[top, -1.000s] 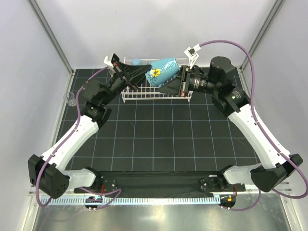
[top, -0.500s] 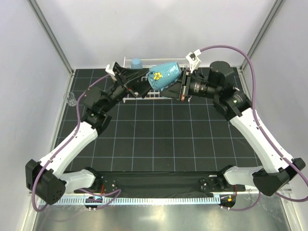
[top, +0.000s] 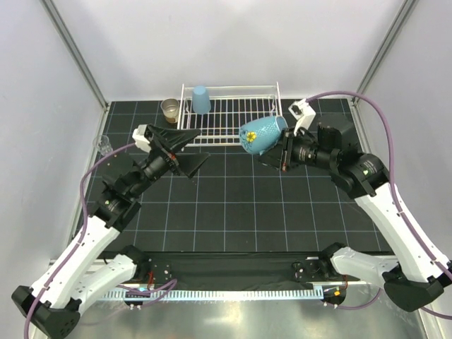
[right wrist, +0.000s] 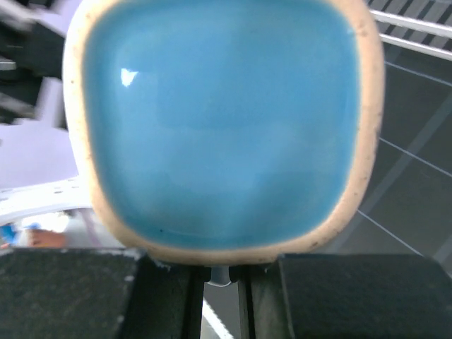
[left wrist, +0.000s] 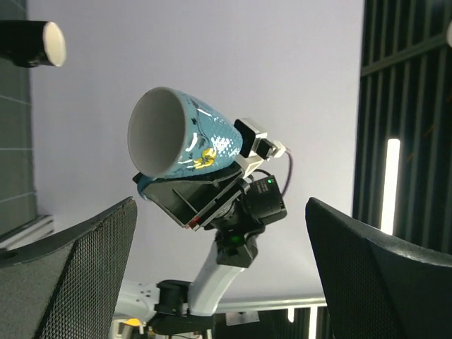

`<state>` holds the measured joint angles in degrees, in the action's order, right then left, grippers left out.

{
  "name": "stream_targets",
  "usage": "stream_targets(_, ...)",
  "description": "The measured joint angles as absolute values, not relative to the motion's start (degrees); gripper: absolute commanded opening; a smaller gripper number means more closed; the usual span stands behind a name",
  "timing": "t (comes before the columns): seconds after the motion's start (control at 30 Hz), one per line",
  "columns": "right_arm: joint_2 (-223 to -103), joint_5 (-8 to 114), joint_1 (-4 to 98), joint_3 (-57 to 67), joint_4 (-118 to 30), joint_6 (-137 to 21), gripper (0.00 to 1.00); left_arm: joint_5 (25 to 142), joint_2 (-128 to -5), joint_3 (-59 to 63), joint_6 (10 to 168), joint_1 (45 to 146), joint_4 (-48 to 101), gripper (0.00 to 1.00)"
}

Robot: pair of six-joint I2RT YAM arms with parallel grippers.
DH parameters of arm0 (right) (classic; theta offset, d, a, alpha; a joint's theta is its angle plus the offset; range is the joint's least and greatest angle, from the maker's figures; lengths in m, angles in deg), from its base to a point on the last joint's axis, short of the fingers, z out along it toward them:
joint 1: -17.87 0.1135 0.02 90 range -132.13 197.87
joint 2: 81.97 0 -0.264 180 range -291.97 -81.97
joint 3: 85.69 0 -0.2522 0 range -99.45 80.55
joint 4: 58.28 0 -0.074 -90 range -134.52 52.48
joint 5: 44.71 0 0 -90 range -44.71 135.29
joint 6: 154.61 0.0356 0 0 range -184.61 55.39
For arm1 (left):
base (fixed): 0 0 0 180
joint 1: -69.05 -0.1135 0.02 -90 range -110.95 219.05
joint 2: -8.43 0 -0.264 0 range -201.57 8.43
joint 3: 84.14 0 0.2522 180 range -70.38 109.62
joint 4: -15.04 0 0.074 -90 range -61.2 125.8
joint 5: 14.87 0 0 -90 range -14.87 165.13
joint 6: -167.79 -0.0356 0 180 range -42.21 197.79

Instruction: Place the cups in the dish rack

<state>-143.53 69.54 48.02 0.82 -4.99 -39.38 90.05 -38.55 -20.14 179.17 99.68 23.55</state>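
The white wire dish rack [top: 236, 113] stands at the back with a light blue tumbler [top: 201, 99] upside down in its left end. My right gripper [top: 281, 150] [right wrist: 222, 272] is shut on the teal mug [top: 261, 134], which hangs tilted over the rack's front right edge with its mouth turned left. The mug's blue base [right wrist: 222, 120] fills the right wrist view. My left gripper [top: 189, 150] [left wrist: 222, 282] is open and empty, left of the mug and facing its mouth [left wrist: 159, 134]. A black cup [left wrist: 34, 42] shows at the left wrist view's top left.
A tan metallic cup [top: 169, 109] stands on the black grid mat just left of the rack. A tiny clear glass [top: 104, 145] sits at the mat's left edge. White walls enclose the back and both sides.
My left gripper opened, let go of the teal mug and drew back to the left and nearer. The right arm carried the mug from over the rack toward its front right edge.
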Motion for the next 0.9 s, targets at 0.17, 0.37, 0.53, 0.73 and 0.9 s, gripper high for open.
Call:
stream_targets(0.17, -144.7, 60.9, 48.0, 2.5, 0.0, -43.3, 0.04, 89.5, -37.8, -18.3, 172.6, 99.7, 35.7, 0.97)
stream_targets(0.37, -150.4, 50.0, 48.0, 2.2, 0.7, -44.3, 0.04, 89.9, -46.1, -3.1, 158.8, 99.7, 56.3, 0.95)
stream_targets(0.53, -159.6, 41.9, 48.0, -3.9, 0.7, -45.8, 0.04, 90.2, -52.9, 11.4, 144.2, 98.8, 70.2, 0.96)
stream_targets(0.73, -171.3, 35.8, 47.3, -14.5, -2.6, -46.3, 0.04, 86.5, -55.7, 23.1, 129.1, 97.4, 83.6, 0.99)
stream_targets(0.9, -182.0, 33.9, 45.9, -25.8, -3.5, -46.0, 0.04, 82.1, -50.4, 23.2, 123.3, 97.4, 89.4, 1.0)
